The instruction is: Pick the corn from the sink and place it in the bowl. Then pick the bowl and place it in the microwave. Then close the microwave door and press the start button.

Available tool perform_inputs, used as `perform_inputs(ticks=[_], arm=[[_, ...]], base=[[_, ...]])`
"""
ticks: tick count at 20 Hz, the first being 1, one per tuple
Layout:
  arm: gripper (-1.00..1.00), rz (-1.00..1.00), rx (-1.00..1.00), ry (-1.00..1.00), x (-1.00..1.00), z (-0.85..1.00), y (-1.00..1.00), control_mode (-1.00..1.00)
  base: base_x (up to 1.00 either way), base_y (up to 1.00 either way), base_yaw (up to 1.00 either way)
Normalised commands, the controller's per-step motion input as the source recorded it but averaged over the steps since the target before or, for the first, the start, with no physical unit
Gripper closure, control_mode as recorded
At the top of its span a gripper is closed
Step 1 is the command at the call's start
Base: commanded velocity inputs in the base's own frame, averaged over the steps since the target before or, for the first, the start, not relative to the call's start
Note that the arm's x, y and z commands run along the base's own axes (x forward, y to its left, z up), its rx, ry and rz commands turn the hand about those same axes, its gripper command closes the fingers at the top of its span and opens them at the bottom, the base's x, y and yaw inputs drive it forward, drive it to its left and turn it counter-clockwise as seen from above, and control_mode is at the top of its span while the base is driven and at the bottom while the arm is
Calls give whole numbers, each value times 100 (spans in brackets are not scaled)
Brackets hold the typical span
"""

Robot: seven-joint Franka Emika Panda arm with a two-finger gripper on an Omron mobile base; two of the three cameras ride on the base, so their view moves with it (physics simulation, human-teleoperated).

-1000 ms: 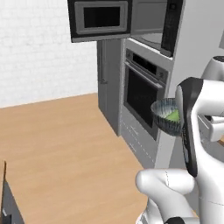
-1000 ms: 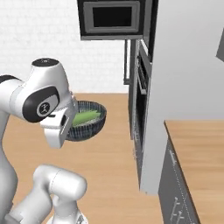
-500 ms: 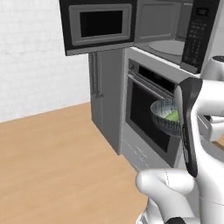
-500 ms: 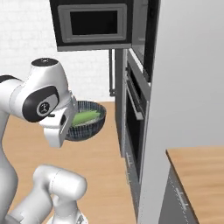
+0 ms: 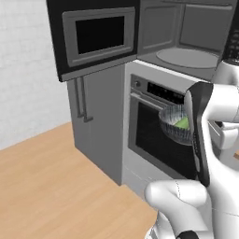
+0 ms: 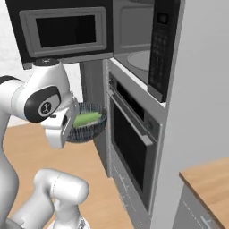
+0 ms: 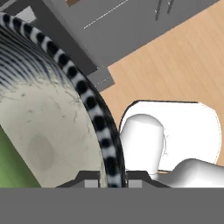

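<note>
The bowl (image 6: 91, 127), dark and streaked outside, hangs in the air in front of the oven, level with its top. The yellow-green corn (image 6: 86, 118) lies inside it. My gripper (image 7: 111, 178) is shut on the bowl's striped rim (image 7: 94, 109), one finger on each side. The pale speckled inside (image 7: 43, 131) and a strip of the corn (image 7: 8, 168) show to the left. In the left base view the bowl (image 5: 173, 125) and corn (image 5: 183, 123) sit behind my arm. Above stands the microwave (image 5: 186, 42), its turntable (image 5: 187, 57) bare. The microwave door (image 5: 95, 37) is swung wide open to the left.
The larger oven (image 5: 156, 140) with its horizontal handle sits right under the microwave. A tall grey refrigerator (image 5: 95, 123) stands left of it. The microwave's button panel (image 6: 159, 44) faces right of the cavity. A wooden counter corner (image 6: 210, 179) lies at lower right, wooden floor (image 5: 51, 186) below.
The whole scene has shifted and grown: the base has moved nearer the microwave and oven. The bowl with the corn stays held in the same place relative to my arm.
</note>
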Motion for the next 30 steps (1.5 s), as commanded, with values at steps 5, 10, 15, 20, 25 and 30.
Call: perform_inputs(ticks=[5, 10, 15, 20, 25, 30], arm=[[100, 0, 0, 0, 0, 0, 0, 100], [100, 0, 0, 0, 0, 0, 0, 100], [100, 0, 0, 0, 0, 0, 0, 100], [100, 0, 0, 0, 0, 0, 0, 100], [100, 0, 0, 0, 0, 0, 0, 100], [100, 0, 0, 0, 0, 0, 0, 100]], base=[[29, 44, -53], [26, 53, -42], [31, 73, -29], [40, 60, -27], [44, 11, -27], [13, -2, -28]])
